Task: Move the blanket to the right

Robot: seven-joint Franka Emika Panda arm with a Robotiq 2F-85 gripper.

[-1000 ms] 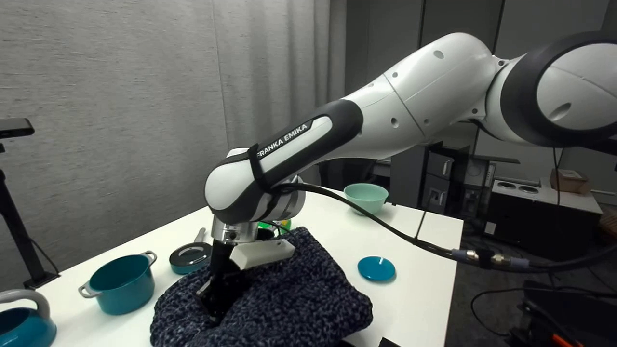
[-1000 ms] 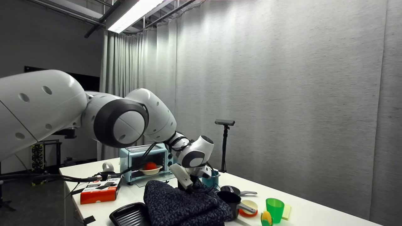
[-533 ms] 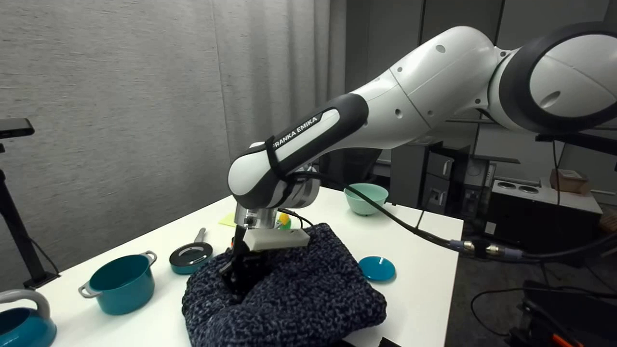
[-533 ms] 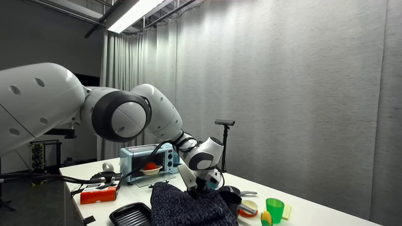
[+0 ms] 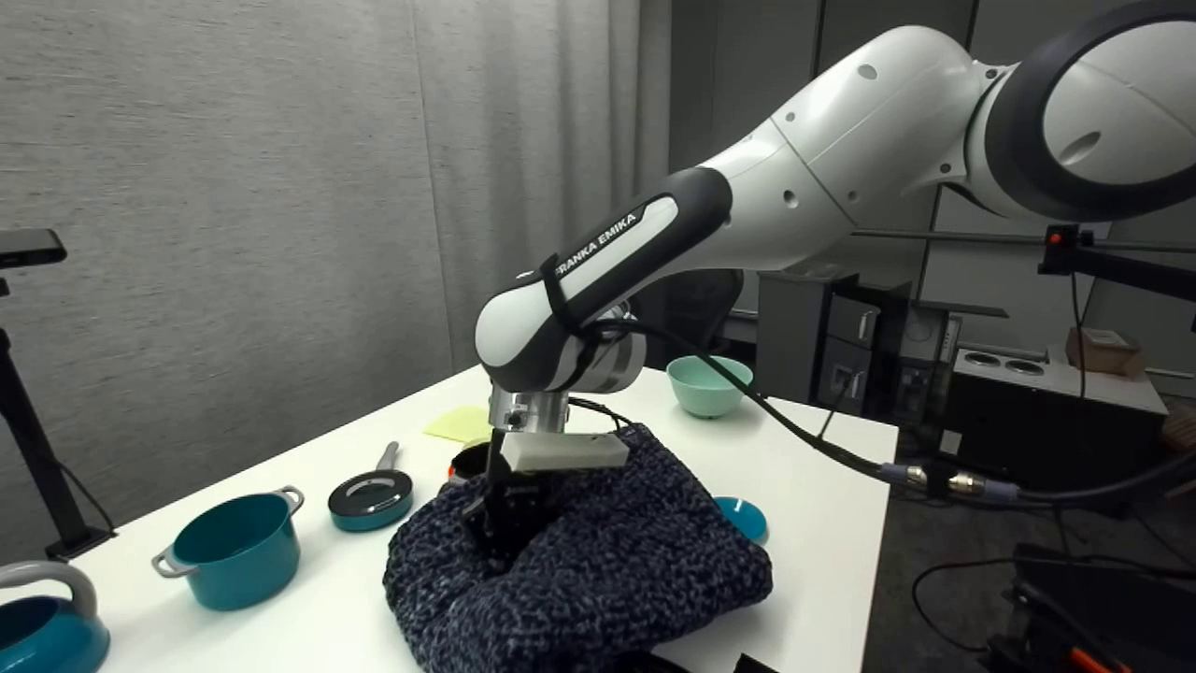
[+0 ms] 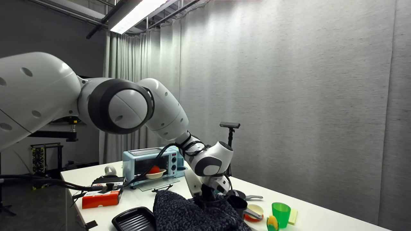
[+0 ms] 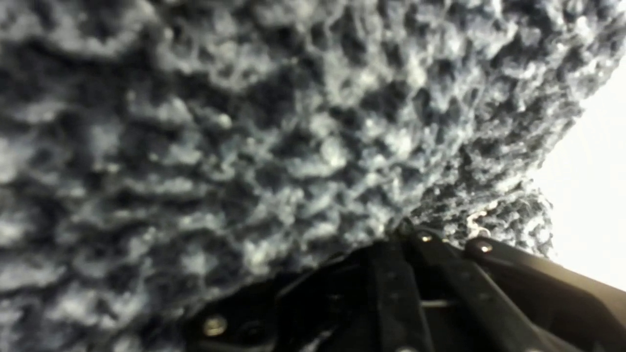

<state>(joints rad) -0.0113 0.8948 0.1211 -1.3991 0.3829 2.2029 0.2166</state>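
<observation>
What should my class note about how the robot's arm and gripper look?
The arm is rounded and glossy white, with black bands and "FRANKA EMIKA" lettering. A black cable trails from it. A silver collar leads to the black gripper, with a white box beside it.

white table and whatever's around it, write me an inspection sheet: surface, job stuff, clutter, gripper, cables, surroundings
Surface: white table, carrying the blanket and kitchen things.
Job's things: dark blanket, bunched up, partly hiding a blue disc in an exterior view.
Clutter: teal pot, small pan, mint bowl, black ridged tray, green cup, toaster oven, orange-sided box.
Gripper: down among the blanket's folds; fingertips hidden, so open or shut cannot be told.
Cables: black cable slung from the arm, crossing in front of the mint bowl in an exterior view.
Surroundings: gray curtain, camera on a stand, ceiling light.
</observation>
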